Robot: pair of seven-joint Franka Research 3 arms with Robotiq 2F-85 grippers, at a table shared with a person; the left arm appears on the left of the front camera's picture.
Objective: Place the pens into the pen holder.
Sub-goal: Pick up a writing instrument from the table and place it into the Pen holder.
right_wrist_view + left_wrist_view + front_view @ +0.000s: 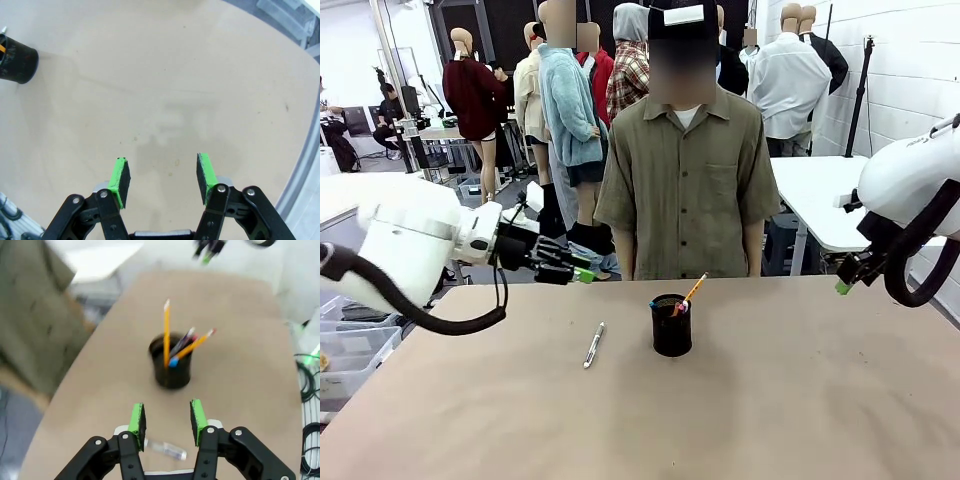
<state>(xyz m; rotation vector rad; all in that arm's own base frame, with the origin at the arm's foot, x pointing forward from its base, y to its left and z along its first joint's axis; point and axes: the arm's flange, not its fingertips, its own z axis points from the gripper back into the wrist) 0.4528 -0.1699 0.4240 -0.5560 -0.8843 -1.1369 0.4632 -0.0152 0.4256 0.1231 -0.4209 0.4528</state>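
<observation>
Left gripper (167, 410) spread and empty, raised at far left; right gripper (161, 162) spread too. We see the orange pencil (694, 290) inside the pen holder (672, 328), the silver pen (594, 345) flat on the table (800, 400) left of it. That thin pen may roll out of a grip, or tip the pen holder.

Rounded white arms (415, 240) trail black cables (440, 322); left gripper (167, 412) and right gripper (161, 167) are black, green-padded.
</observation>
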